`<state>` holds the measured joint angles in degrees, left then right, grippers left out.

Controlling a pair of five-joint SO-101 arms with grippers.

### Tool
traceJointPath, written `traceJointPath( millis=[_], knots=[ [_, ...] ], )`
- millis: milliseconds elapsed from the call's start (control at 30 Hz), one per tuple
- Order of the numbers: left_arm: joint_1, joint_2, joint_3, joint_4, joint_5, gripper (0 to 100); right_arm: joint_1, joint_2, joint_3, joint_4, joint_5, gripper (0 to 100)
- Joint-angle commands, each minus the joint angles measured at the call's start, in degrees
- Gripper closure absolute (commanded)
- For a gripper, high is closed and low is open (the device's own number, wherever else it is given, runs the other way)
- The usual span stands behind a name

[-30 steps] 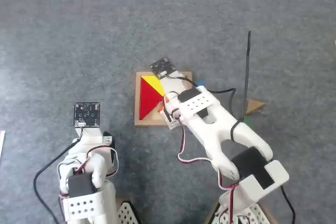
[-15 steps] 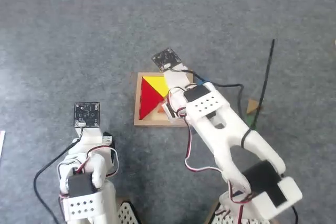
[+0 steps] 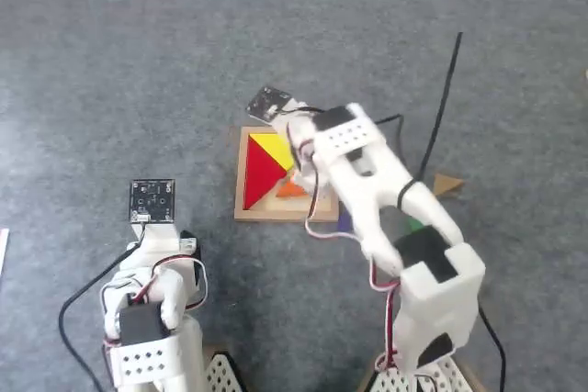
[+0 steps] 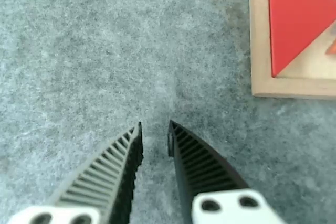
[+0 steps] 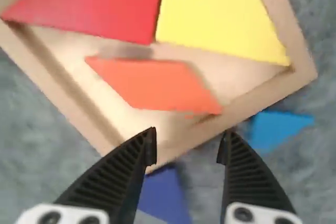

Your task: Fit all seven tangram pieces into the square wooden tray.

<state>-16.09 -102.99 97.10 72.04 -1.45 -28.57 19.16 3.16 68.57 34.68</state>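
Over the grey worktop (image 3: 110, 71), in the high view, we see the tray (image 3: 241, 181) near the middle. A red triangle (image 3: 260, 178) and a yellow triangle (image 3: 269, 145) are seated inside it, and an orange parallelogram (image 3: 290, 190) lies loose on its floor. The right arm (image 3: 367, 181) leans across the tray's right side; the left arm (image 3: 152, 300) sits well apart. A tan triangle (image 3: 447, 184), a green piece (image 3: 415, 223) and a dark blue piece (image 3: 344, 220) lie outside on the worktop.

From the left wrist view, the left pincer (image 4: 155, 135) hangs over bare worktop near a tray corner, jaws narrow with a slim gap and nothing between them.

From the right wrist view, the right pincer (image 5: 188, 145) is spread wide and empty above the tray's rim. The parallelogram lies askew just beyond its tips. We cannot tell whether its far corner touches the rim. A blue triangle (image 5: 275, 127) and the dark blue piece sit just outside the rim.

We judge the main risk to be the parallelogram. Left askew, it takes up floor the remaining pieces need. A careless nudge could ride it up onto the rim or knock the seated triangles loose. A hard push could also slide the whole tray across the worktop.
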Motion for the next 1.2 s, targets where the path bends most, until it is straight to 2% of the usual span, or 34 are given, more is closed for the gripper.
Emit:
traceJointPath(
  millis=[0, 167, 367, 600, 733, 900, 1067, 1167],
  knots=[
    [0.2, -1.1, -0.7, 0.2, 0.0, 92, 1.6, -0.1, -4.0, 0.9, 12.0, 79.4],
    [0.2, -1.1, -0.7, 0.2, 0.0, 92, 1.5, -0.1, -4.0, -1.9, 13.3, 79.4],
    [0.2, -1.1, -0.7, 0.2, 0.0, 92, 1.5, -0.1, -3.3, -3.5, 10.8, 79.4],
    [0.2, -1.1, -0.7, 0.2, 0.0, 92, 1.6, -0.2, 1.1, -12.6, 10.9, 75.7],
    [0.2, -1.1, -0.7, 0.2, 0.0, 92, 2.3, -2.2, 1.4, -10.0, 13.6, 73.7],
    [0.2, -1.1, -0.7, 0.2, 0.0, 92, 1.7, -11.7, 4.9, -4.0, 9.4, 87.0],
    [0.2, -1.1, -0.7, 0.2, 0.0, 92, -4.4, -19.1, 12.2, -4.6, 2.6, 93.0],
    [0.2, -1.1, -0.7, 0.2, 0.0, 92, -5.3, -19.0, 13.9, -7.0, 0.9, 94.6]
  ],
)
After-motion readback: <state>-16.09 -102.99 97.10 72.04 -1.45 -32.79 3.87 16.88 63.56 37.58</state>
